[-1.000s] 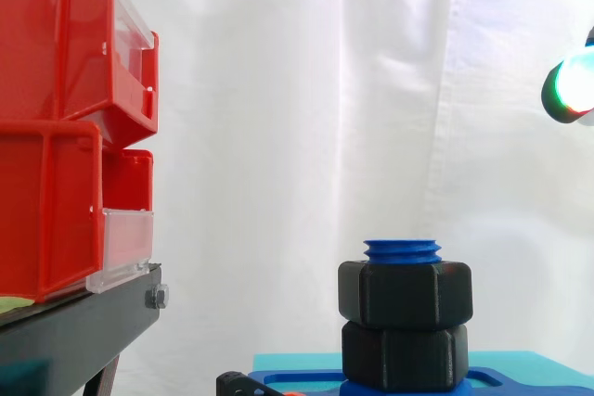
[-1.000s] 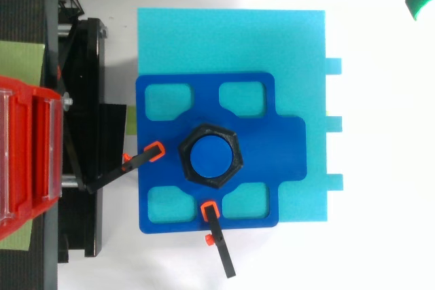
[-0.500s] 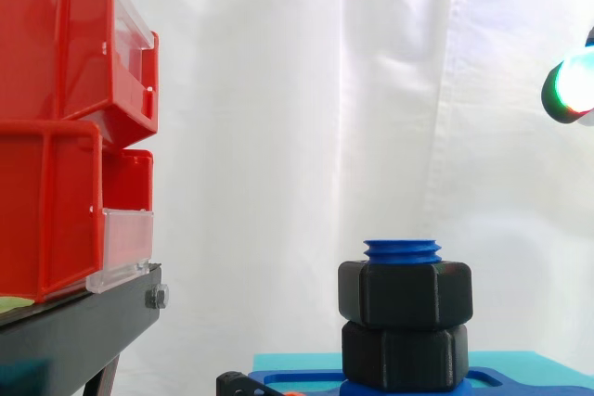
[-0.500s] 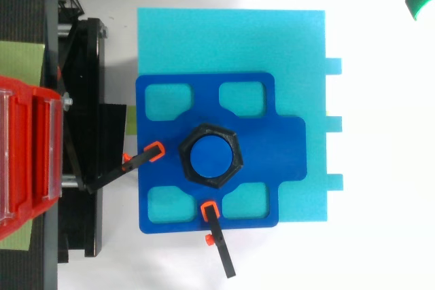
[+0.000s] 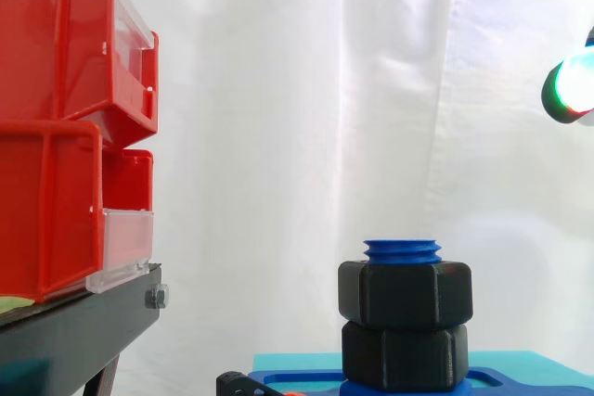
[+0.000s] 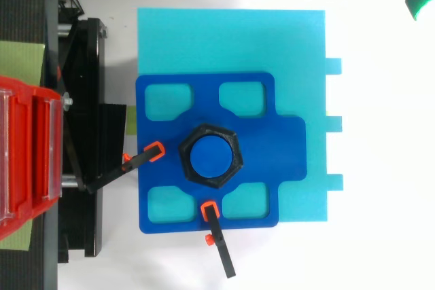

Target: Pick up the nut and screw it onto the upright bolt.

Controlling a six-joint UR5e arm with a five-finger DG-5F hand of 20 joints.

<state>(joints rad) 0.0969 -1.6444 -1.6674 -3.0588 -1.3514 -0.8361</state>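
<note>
Little of the hand (image 5: 573, 86) shows, high at the right edge and well apart from the bolt; whether it is open or closed cannot be told. The black nut (image 5: 405, 292) sits threaded on the upright blue bolt (image 5: 402, 249), whose tip stands just above it.

Black nut (image 5: 405, 294), blue bolt (image 6: 210, 156); dark blue plate (image 6: 272, 147) over a cyan mat (image 6: 231, 39). Red bins (image 5: 46, 201) with clear fronts, black stand (image 5: 74, 331), white curtain (image 5: 306, 90).
</note>
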